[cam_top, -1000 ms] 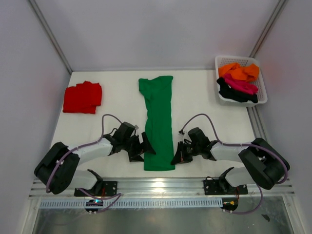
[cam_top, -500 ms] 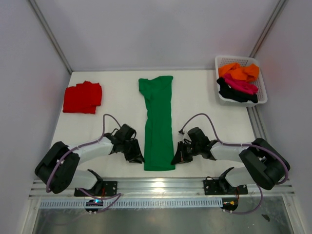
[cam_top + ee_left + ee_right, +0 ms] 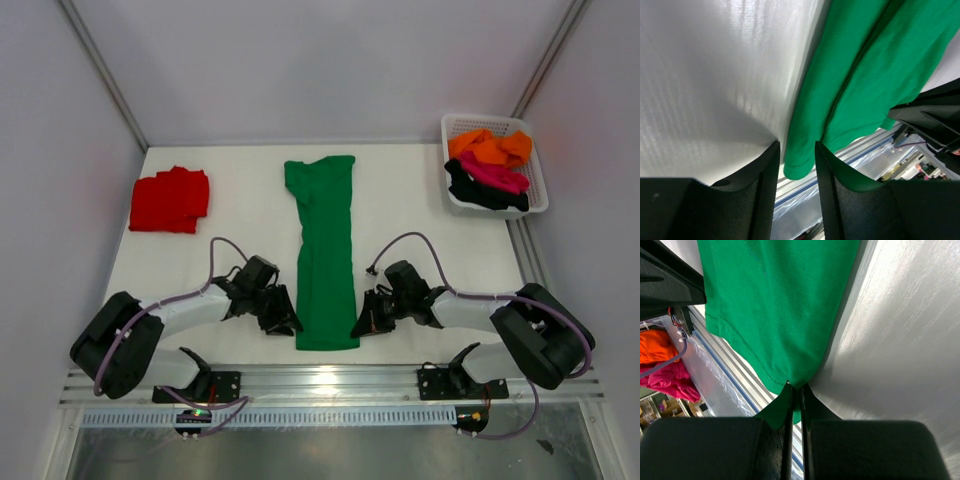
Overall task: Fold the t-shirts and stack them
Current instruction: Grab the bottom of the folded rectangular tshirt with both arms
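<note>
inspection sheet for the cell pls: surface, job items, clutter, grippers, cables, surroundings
Surface: white table, no stains seen.
Job's things: green t-shirt lies mid-table, folded into a long strip. red t-shirt lies folded at far left. orange t-shirt, magenta t-shirt and black t-shirt are bunched in the white basket at far right.
Clutter: nothing seen.
Grippers: left gripper is partly open, the strip's near-left corner between its fingers, not visibly pinched. right gripper is shut on the near-right corner.
Cables: purple cables loop over both arms, off the cloth.
Surroundings: plain walls; metal rail at the near edge.
</note>
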`<move>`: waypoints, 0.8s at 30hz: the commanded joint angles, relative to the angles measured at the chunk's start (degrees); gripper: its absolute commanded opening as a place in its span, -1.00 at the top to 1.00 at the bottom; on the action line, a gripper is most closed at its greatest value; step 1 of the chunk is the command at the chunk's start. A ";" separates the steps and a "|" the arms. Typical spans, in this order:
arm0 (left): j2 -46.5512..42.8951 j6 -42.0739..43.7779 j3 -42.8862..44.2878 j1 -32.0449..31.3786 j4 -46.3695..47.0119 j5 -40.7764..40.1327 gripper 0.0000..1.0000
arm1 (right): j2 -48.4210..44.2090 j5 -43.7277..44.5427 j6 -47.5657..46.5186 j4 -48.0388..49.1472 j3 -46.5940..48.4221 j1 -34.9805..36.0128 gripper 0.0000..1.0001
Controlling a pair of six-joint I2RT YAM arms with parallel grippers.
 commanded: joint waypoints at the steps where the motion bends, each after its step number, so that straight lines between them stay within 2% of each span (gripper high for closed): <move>1: 0.35 -1.66 -3.35 -0.25 5.72 -0.54 0.24 | 1.17 4.60 -1.90 -1.06 0.25 0.20 0.94; 8: 1.23 -3.85 -4.40 -2.10 8.46 -0.88 -0.10 | 2.93 4.43 -1.37 0.78 0.34 0.20 0.94; 16: 4.75 -5.53 -3.44 -4.30 10.49 -1.24 -0.10 | 5.13 4.07 -1.28 1.84 1.74 0.20 0.94; 19: 5.71 -5.44 -2.74 -4.47 10.31 -1.24 -0.08 | 5.92 4.07 -1.54 1.75 2.80 0.20 0.94; 21: 6.24 -5.09 -1.95 -4.47 10.05 -1.50 0.03 | 6.44 4.07 -1.72 1.66 3.50 0.20 0.94; 24: 6.77 -4.47 -1.24 -4.47 9.26 -2.03 0.36 | 7.15 3.99 -2.25 1.40 4.20 0.20 0.94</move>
